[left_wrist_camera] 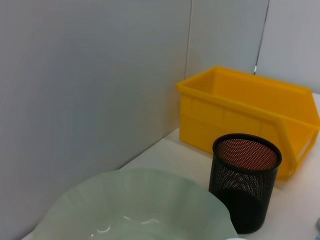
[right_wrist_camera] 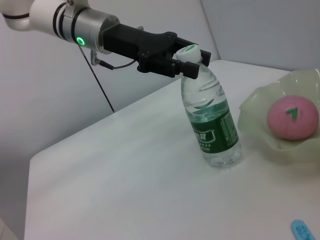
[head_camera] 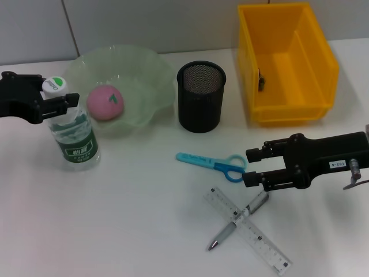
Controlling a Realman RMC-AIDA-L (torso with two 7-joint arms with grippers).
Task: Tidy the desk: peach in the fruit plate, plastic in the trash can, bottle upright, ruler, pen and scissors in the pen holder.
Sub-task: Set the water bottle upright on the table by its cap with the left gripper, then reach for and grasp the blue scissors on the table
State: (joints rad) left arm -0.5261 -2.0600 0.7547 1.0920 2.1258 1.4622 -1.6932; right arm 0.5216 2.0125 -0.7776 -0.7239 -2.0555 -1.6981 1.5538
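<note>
Bright even light, soft shadows, perhaps slight blur

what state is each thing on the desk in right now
bottle: upright, capped, left gripper around its neck
peach: in the fruit plate
pen holder: upright, empty
scissors: flat on the desk, closed
ruler: flat on the desk, under the pen
pen: lying across the ruler
yellow bin: upright, small dark item inside
right gripper: open, beside the scissors' handles

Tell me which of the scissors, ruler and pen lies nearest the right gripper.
The pen: its top end lies just under the right gripper; it crosses the ruler.
</note>
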